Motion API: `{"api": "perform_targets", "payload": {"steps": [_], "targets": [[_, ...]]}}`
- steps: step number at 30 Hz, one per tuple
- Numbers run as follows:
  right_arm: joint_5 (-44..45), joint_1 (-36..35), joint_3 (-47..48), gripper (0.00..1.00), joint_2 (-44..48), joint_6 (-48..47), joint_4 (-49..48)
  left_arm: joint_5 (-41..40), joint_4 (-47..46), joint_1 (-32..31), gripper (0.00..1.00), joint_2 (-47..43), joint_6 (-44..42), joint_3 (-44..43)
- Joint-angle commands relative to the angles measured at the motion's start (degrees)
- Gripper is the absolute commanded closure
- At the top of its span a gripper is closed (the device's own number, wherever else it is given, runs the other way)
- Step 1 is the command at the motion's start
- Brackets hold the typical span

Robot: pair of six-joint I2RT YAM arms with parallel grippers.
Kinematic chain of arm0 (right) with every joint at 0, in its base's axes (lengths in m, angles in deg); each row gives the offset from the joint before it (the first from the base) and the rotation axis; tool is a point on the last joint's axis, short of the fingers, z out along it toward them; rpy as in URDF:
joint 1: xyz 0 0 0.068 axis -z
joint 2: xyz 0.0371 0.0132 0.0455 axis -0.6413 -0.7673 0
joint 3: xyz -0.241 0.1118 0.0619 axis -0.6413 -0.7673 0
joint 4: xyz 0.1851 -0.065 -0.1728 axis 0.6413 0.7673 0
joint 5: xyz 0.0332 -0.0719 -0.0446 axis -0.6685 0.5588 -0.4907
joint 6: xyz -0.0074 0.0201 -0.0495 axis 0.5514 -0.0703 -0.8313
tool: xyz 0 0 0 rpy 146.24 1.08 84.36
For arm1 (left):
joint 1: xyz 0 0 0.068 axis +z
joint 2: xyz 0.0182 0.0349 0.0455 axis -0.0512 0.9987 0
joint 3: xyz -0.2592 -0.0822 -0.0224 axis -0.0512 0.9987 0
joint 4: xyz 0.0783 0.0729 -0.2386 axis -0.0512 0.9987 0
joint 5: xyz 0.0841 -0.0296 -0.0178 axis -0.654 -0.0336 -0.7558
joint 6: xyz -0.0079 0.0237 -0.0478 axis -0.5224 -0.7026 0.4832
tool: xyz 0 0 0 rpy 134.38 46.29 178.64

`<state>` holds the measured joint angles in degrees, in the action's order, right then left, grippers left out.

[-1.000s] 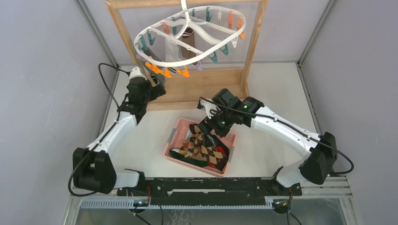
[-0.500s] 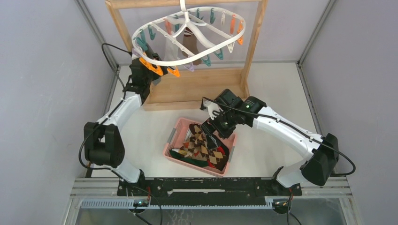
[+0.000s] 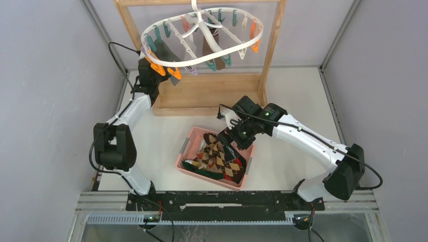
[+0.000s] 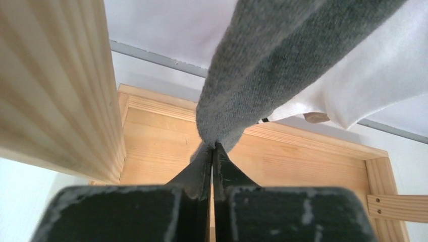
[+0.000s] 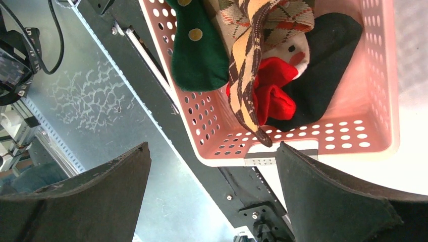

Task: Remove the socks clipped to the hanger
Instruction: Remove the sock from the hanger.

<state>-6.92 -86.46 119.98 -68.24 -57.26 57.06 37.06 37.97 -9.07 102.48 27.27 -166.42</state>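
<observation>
Left jaws clamped on a grey sock below the hanger, upper left of the overhead view.

Pale surface [image 3: 292, 91] across the middle. Wooden frame [image 3: 212, 91] at upper centre. Hanging inside it, tilted, the white oval hanger [image 3: 212, 59], with orange, teal and purple clips dangling. Pink basket [image 3: 182, 151] at lower centre, with argyle sock [image 5: 247, 75], green sock [image 5: 197, 55], red sock [image 5: 267, 91] and black sock [image 5: 323, 75] inside (loosely heaped). Grey sock [image 4: 282, 65] dropping from upper right of the left wrist view, tip pinched between the shut left jaws; white sock [image 4: 378, 85] just behind. Right jaws spread wide over the basket, gripping nothing.
</observation>
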Motion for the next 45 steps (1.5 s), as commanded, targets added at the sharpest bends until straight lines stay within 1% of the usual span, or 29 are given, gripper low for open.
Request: {"api": "perform_targets", "payload": {"steps": [1, 6, 15, 20, 25, 31, 39, 45], "targets": [[-1.3, 0.2, 0.1, 0.0, 0.7, 1.5, -1.9, 2.1, -1.7, 1.2, 1.0, -4.7, 0.7, -0.4], [-2.0, 0.3, 0.1, 0.0, 0.2, 1.8, -3.1, 1.8, -1.2, 1.0, 1.0, -12.2, 0.8, 4.8], [-3.2, 0.2, 0.1, 0.0, 0.2, 2.6, -5.2, 0.8, 1.0, 0.3, 1.0, -22.9, 1.0, 12.6], [-3.5, 0.1, 0.1, 0.0, 1.0, 3.3, -5.9, 0.1, 3.0, -0.4, 1.0, -27.6, 0.9, 15.4], [-3.4, 0.0, 0.2, 0.0, 2.0, 3.7, -6.1, -1.0, 5.3, -1.7, 1.0, -32.2, 1.3, 17.0], [-3.3, -0.5, 0.2, 0.0, 3.2, 4.4, -6.2, -3.8, 8.9, -6.0, 1.0, -37.7, 0.9, 18.4], [-2.7, -1.2, 0.1, 0.0, 4.7, 5.0, -6.7, -5.8, 12.9, -9.4, 1.0, -43.9, 1.3, 20.4], [-2.2, -1.6, 0.2, 0.0, 5.6, 5.7, -7.5, -7.0, 17.0, -12.8, 1.0, -48.1, 2.1, 20.4]]}}
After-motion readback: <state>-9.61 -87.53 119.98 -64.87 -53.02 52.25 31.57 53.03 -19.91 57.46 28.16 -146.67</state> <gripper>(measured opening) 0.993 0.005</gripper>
